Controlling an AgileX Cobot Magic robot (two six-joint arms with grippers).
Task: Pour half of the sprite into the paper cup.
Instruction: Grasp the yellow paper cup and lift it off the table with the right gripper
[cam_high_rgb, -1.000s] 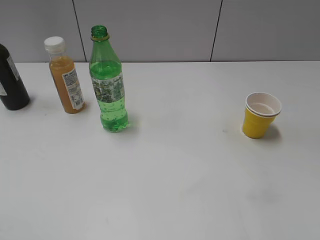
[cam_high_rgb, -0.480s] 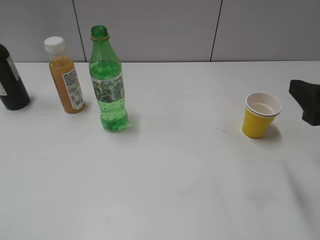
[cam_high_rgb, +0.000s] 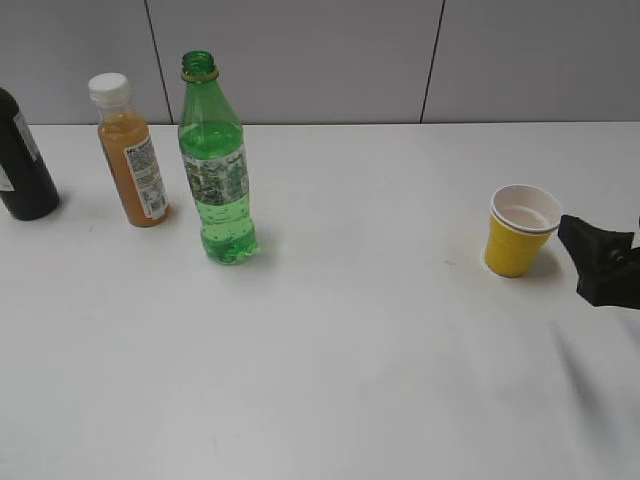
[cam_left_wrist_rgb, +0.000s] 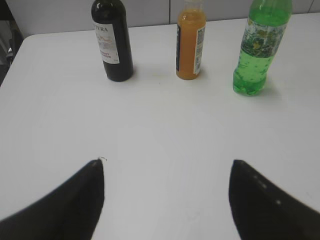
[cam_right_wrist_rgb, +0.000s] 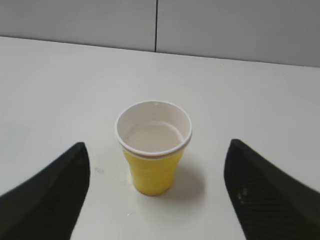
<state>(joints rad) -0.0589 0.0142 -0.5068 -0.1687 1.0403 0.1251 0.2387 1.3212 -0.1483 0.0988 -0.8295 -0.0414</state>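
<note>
The sprite (cam_high_rgb: 215, 170), a tall capless green bottle, stands upright at the left of the table; in the left wrist view it (cam_left_wrist_rgb: 260, 50) is at the top right, far from the jaws. The paper cup (cam_high_rgb: 520, 230), yellow with a white inside, stands upright at the right. My right gripper (cam_high_rgb: 600, 262) is open just right of the cup; in the right wrist view the cup (cam_right_wrist_rgb: 153, 149) stands ahead of the open jaws (cam_right_wrist_rgb: 157, 192), untouched. My left gripper (cam_left_wrist_rgb: 167, 200) is open and empty over bare table; it is out of the exterior view.
An orange juice bottle (cam_high_rgb: 130, 155) with a white cap and a dark bottle (cam_high_rgb: 22, 165) stand left of the sprite; both show in the left wrist view, orange (cam_left_wrist_rgb: 190, 45) and dark (cam_left_wrist_rgb: 112, 42). A grey wall runs behind the white table (cam_high_rgb: 350, 350).
My right gripper has come into the exterior view from the right edge and moved down and left, closer to the cup. The bottles and cup have not moved.
</note>
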